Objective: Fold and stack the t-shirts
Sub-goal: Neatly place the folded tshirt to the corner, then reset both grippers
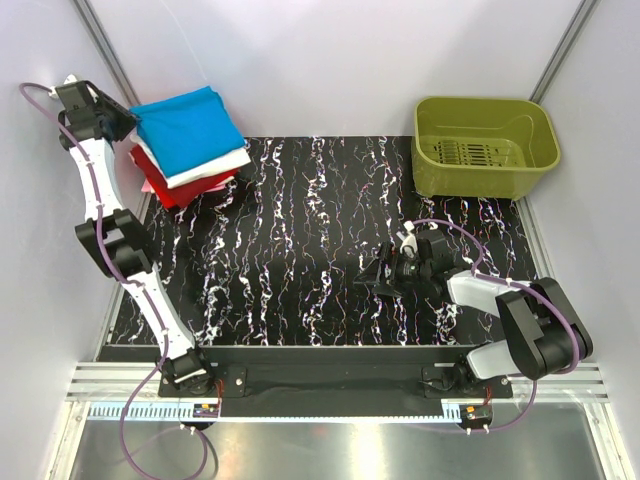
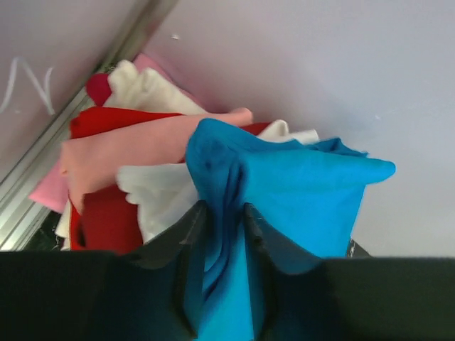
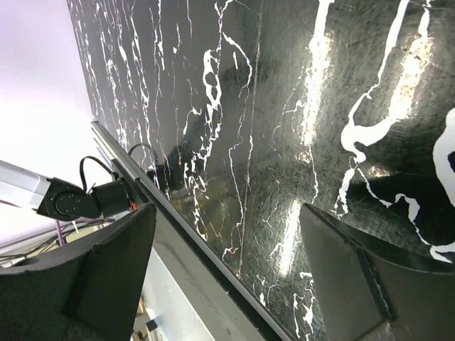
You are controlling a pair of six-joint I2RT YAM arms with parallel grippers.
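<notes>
A stack of folded t-shirts lies at the table's back left corner: turquoise-blue t-shirt (image 1: 188,125) on top, white t-shirt (image 1: 215,166) under it, red t-shirt (image 1: 178,188) below that, pink cloth at the bottom. My left gripper (image 1: 128,120) is at the stack's left edge, opening around a fold of the blue t-shirt (image 2: 284,185). The left wrist view also shows the white t-shirt (image 2: 160,195), the red t-shirt (image 2: 106,220) and pale pink cloth (image 2: 135,145). My right gripper (image 1: 372,278) is open and empty, low over the table at centre right; its fingers (image 3: 121,249) stand wide apart.
An olive-green plastic basket (image 1: 484,146) stands at the back right. The black marbled table top (image 1: 300,250) spreads between the stack and the right arm. Metal rails run along the table's near edge (image 3: 192,263).
</notes>
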